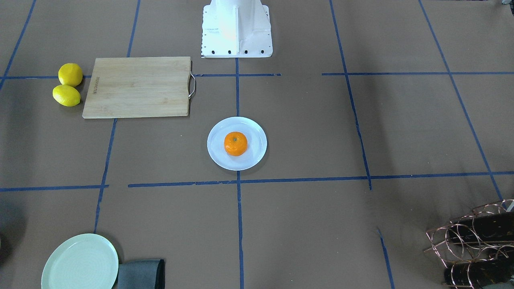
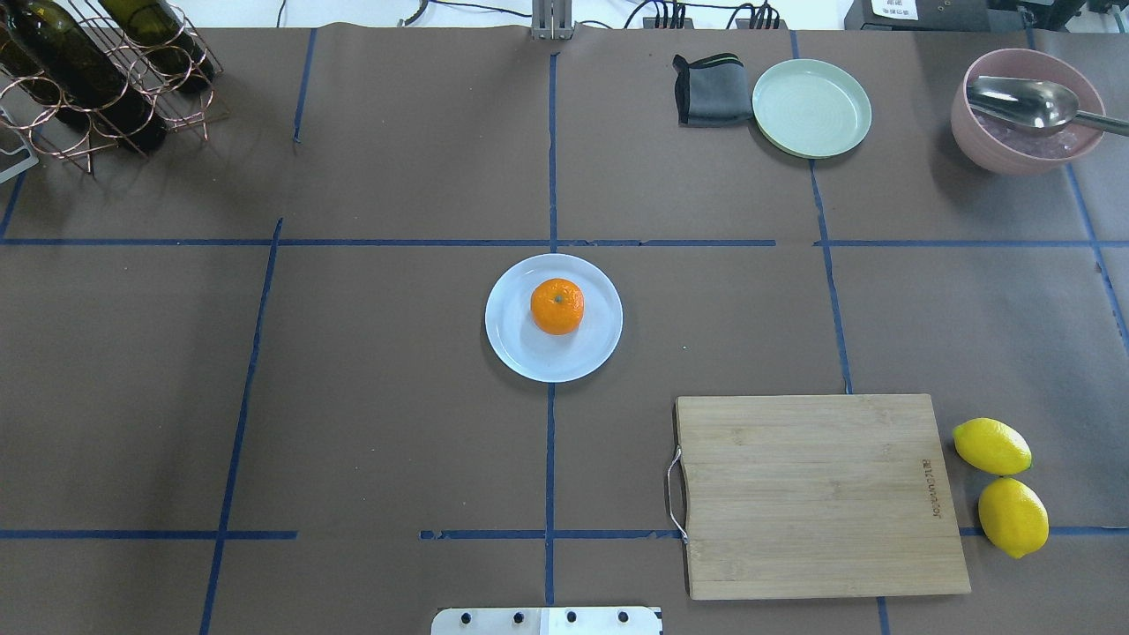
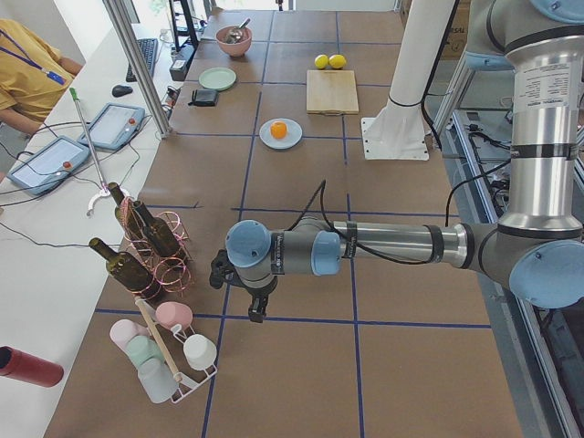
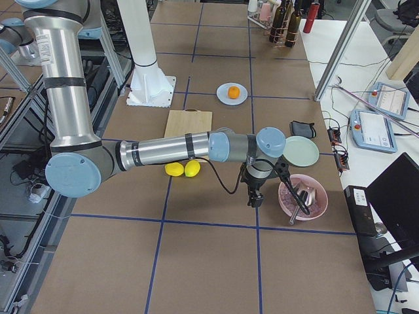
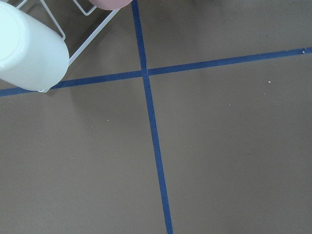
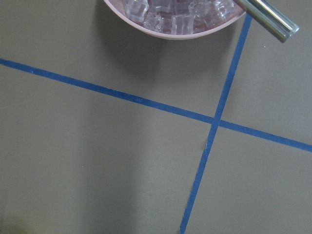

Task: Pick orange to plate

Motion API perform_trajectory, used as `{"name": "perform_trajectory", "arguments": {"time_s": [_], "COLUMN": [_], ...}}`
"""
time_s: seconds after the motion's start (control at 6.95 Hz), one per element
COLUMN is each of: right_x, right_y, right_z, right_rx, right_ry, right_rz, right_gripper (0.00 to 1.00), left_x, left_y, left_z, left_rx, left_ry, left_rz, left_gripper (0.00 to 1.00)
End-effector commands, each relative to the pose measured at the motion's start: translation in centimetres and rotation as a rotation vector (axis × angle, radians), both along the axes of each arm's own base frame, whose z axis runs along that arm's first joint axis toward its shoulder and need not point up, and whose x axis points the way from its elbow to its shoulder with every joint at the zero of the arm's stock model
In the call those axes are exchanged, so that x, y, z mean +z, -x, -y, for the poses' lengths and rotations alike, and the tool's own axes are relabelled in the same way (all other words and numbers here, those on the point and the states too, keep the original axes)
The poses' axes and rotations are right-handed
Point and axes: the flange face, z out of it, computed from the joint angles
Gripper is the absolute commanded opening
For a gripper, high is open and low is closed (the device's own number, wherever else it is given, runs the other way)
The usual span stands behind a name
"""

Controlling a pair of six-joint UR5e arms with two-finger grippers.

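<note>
The orange (image 2: 557, 306) rests on the pale bluish-white plate (image 2: 520, 348) at the middle of the table, stem spot up; the orange (image 1: 235, 143) and plate (image 1: 219, 154) also show in the front view. Neither gripper is near it. My left gripper (image 3: 256, 309) hangs over the table's left end next to the bottle rack, seen only from the side. My right gripper (image 4: 255, 196) hangs over the right end beside the pink bowl, also seen only from the side. Whether either is open or shut I cannot tell. Nothing shows between their fingers in the wrist views.
A wooden cutting board (image 2: 816, 494) lies near the robot's right, two lemons (image 2: 1001, 485) beside it. A pale green plate (image 2: 811, 108), grey cloth (image 2: 710, 88) and pink bowl with spoon and ice (image 2: 1028, 119) stand far right. A wire rack with bottles (image 2: 97, 70) stands far left.
</note>
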Motion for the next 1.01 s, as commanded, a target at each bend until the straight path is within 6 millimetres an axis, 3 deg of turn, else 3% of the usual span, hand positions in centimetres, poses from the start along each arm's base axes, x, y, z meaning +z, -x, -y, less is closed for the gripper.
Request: {"name": "perform_trajectory", "arguments": {"time_s": [0.0,0.86], "right_x": [0.69,0.93], "right_y": [-0.05,-0.19], "right_z": [-0.72,-0.72], "right_rx": [0.0,0.021], "right_ry": [0.012,0.027], "right_rz": [0.0,-0.043], "right_gripper": [1.0,1.0], "left_x": [-0.02,-0.23], "left_y": [-0.15,-0.96], "left_z": [0.01,0.27], "left_rx": [0.004,0.013], "left_ry": [-0.003,-0.03], "left_rz": [-0.001,-0.005], "left_gripper": [1.0,1.0]}}
